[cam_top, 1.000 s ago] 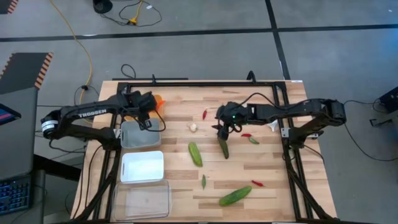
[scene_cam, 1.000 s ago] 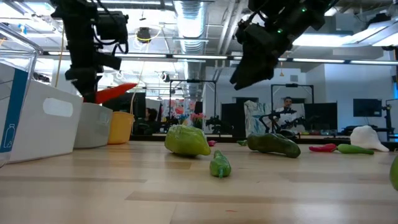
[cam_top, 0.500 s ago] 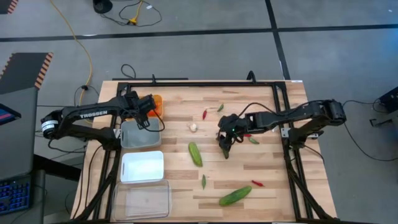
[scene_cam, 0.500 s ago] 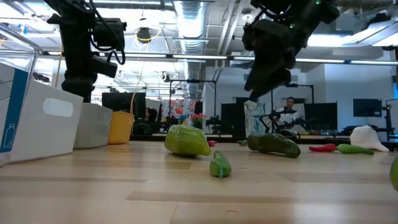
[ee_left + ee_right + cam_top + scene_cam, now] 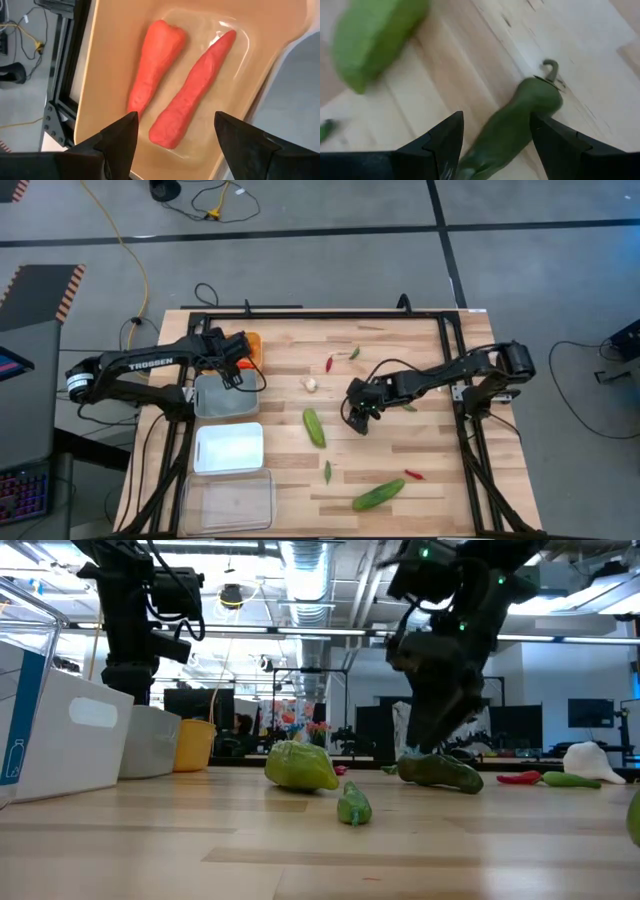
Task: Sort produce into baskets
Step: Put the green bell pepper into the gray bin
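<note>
Under the spread right pincer (image 5: 492,145), a dark green pepper (image 5: 512,127), its lower end cut off.

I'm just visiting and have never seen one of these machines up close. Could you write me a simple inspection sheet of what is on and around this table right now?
Surface: wooden table, dark frame rails along its edges.
Job's things: two carrots in the orange bin; grey bin, white bin and clear bin show nothing inside. Loose on the table: cucumbers, dark green pepper, red chilies, garlic.
Clutter: white object at the table's right edge.
Grippers: left gripper open above the orange bin; right gripper open, straddling the dark green pepper.
Cables: yellow cable on the floor.
Surroundings: grey floor; a person in the room behind.
</note>
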Available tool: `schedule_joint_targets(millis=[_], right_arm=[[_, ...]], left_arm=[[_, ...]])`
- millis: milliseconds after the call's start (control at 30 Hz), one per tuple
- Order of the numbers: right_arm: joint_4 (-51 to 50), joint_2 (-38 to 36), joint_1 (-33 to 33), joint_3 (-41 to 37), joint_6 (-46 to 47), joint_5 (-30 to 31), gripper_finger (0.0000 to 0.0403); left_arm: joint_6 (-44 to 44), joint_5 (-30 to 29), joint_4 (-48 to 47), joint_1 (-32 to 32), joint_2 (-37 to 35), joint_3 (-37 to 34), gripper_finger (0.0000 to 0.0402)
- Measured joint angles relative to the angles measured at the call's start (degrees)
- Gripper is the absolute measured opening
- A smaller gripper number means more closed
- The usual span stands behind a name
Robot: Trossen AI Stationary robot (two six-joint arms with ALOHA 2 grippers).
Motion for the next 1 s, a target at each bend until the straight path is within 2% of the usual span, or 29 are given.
schedule_joint_targets(millis=[467,600,733,800,900,1000], right_arm=[[-2.18,6.87,-0.69,0.20,-0.23,0.39,0.0251],[-2.34,6.51,-0.69,0.13,-0.68,0.44,0.0216],[-1.42,4.66,-1.12,-0.02,-1.02,-0.11,0.0156],[-0.53,3.22,-1.40,-0.02,-2.77,-0.42,0.0136],[2.13,1.63,-1.82,0.00,-5.76,-0.39,0.0134],[6.68,0.36,-2.25,0.00,-8.88,-0.40,0.0143]], left_arm=[[-0.03,0.11,-0.01,-0.03,0.01,0.00,0.0250],[0.00,0.25,-0.01,-0.10,0.01,0.00,0.0250],[-0.04,1.73,0.06,-0.18,0.01,0.85,0.0250],[-0.02,3.45,0.17,-0.18,0.01,2.19,0.0250],[-0.15,6.69,1.44,-0.25,0.00,4.29,0.0250],[-0.01,12.90,6.08,-0.47,-0.01,5.95,0.0250]])
